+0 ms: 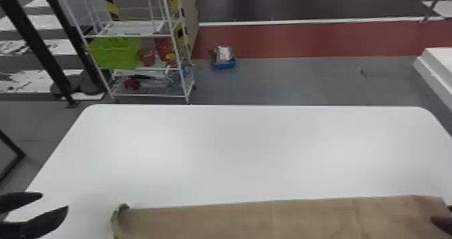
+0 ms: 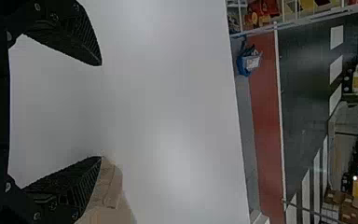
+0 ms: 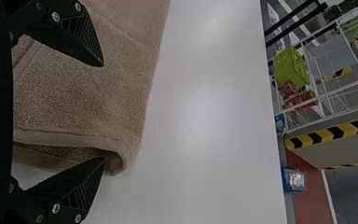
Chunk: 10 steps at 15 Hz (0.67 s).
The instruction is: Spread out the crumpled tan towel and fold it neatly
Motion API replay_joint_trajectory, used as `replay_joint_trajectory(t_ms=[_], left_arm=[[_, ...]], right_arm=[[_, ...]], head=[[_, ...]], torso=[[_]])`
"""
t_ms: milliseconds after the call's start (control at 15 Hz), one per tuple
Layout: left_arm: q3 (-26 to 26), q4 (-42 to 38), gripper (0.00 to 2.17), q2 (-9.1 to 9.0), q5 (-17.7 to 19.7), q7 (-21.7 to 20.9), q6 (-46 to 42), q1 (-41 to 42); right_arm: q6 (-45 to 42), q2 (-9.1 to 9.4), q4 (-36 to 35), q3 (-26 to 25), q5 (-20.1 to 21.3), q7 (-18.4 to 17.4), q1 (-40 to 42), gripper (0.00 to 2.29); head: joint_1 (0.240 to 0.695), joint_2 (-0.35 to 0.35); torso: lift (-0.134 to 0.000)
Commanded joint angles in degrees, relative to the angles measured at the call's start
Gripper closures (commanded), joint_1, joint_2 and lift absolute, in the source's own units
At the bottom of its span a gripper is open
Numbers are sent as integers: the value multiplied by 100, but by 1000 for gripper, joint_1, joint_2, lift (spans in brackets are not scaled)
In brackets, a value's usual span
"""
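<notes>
While the white table [image 1: 235,147] bears the towel [image 1: 235,221], shelving [image 1: 134,28] stands beyond.

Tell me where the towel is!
At the bottom of the head view, the tan towel lies on the white table, its right end by the right pincer.

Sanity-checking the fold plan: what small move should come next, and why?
Probably move the right end effector away from the tan cloth towel. Its two flat black fingers stand open, one over the cloth, the other by its curled end hem. Finger height is hard to judge, so move slowly.
</notes>
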Motion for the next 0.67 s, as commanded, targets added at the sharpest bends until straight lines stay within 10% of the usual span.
replay_joint_trajectory(t_ms=[0,600], left_arm=[[40,-216,194,-30,167,-3,386,75],[-188,-1192,201,-320,1054,507,2197,31]], right_arm=[[81,-7,-139,-164,-41,2,112,174],[-95,99,-640,-955,-349,-25,595,178]], head=[[695,91],[695,-63]], torso=[[-122],[-122]])
